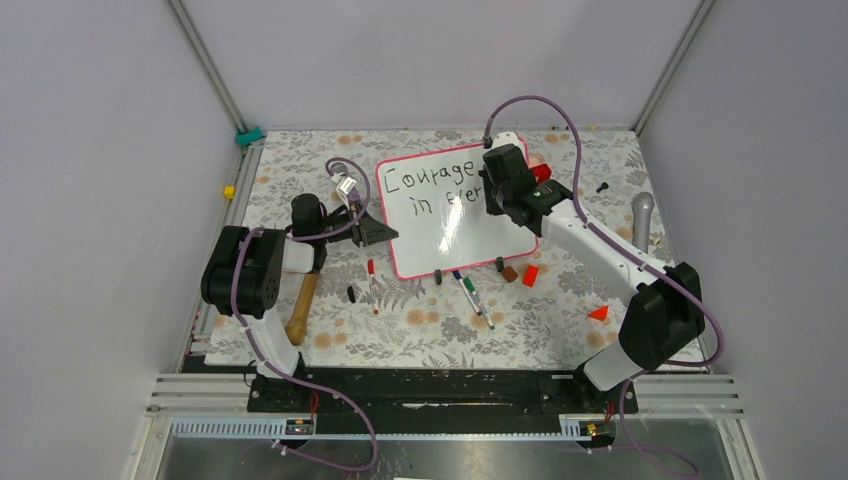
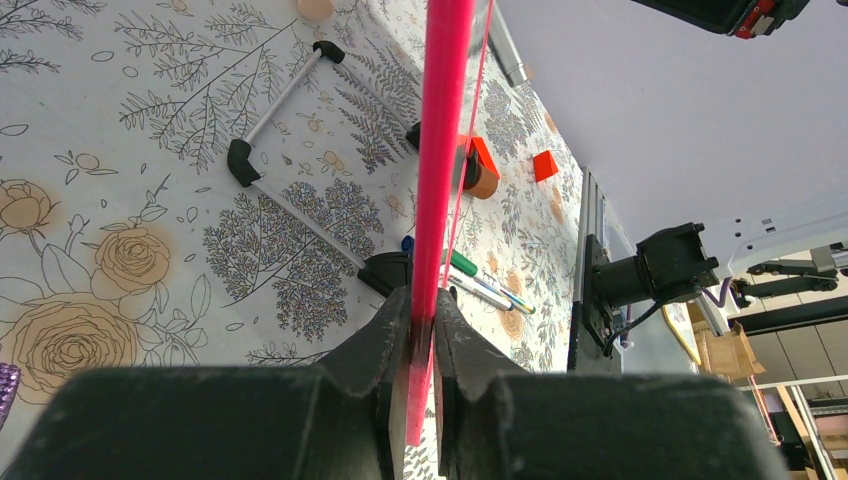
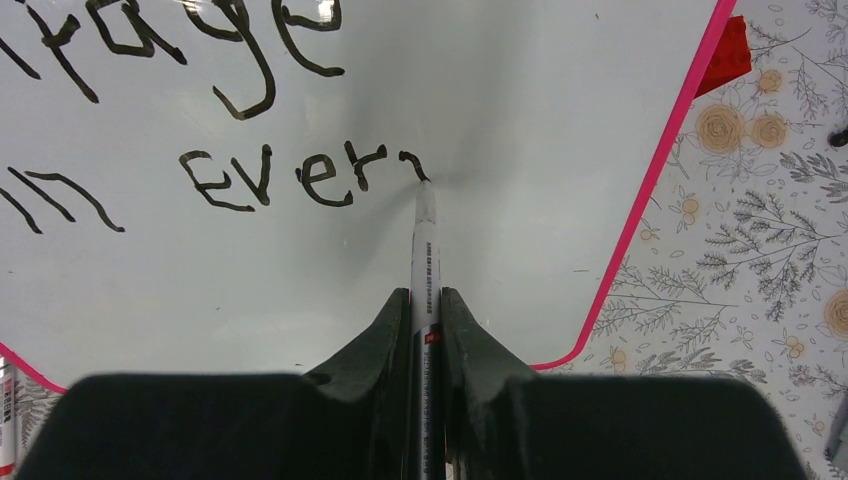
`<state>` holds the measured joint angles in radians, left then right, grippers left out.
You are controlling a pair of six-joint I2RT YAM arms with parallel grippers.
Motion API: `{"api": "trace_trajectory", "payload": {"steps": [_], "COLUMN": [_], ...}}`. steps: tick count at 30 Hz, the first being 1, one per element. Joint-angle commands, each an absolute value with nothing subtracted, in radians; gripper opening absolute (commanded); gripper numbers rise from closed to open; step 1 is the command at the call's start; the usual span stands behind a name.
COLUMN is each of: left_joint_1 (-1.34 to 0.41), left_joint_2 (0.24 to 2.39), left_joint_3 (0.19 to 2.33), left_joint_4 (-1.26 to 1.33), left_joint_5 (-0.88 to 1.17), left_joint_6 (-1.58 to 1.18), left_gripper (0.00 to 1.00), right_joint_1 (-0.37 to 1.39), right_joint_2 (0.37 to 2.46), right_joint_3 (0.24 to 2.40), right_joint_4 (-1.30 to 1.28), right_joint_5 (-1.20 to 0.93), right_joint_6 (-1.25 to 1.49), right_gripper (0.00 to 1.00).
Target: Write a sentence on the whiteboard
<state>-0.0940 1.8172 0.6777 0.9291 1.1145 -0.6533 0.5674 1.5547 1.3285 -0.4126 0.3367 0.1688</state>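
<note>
Whiteboard (image 1: 470,235) being written on, second line under way

The whiteboard is propped up on a stand toward the far middle of the floral tabletop (image 1: 420,335), between the two arms, with its pink-red frame showing all round. The sentence (image 1: 432,182) is standing in black on the upper half of the board: "Courage" on the first line and "in ever" beneath it, with a short hooked stroke just after the "r".

The right pincer (image 3: 424,300) is holding a slim marker (image 3: 423,235), its jaws pressed narrow on the barrel. The black tip is touching the board at the end of that hooked stroke. The left pincer (image 2: 421,320) is clamping the board's left edge, its jaws closed narrow on the pink frame, which is running edge-on up through the left wrist view.

Near the board's lower edge, loose pens (image 1: 470,292) are lying on the tabletop, a blue-capped one and a green-capped one side by side. A red-capped pen (image 1: 372,285) is lying apart on the left. A small red block (image 1: 530,275) is sitting just beside the board's lower right corner, and a wooden-handled tool (image 1: 300,308) is lying beside the left arm
</note>
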Motion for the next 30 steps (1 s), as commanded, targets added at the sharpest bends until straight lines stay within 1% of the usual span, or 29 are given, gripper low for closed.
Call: {"api": "trace_trajectory", "payload": {"steps": [1, 30], "left_joint_1": [-0.072, -0.072], "left_joint_2": [1.827, 1.827], "left_joint_3": [0.672, 0.672], "left_joint_4": [0.973, 0.971], "left_joint_5": [1.103, 1.103], "left_joint_6": [-0.657, -0.657], "left_gripper": [0.0, 0.0], "right_joint_1": [0.565, 0.563], "right_joint_2": [1.537, 1.607], "right_joint_3": [1.344, 1.45], "right_joint_4": [-0.431, -0.455], "right_joint_5": [0.353, 0.39], "right_joint_6": [0.161, 0.146], "right_gripper": [0.0, 0.0]}}
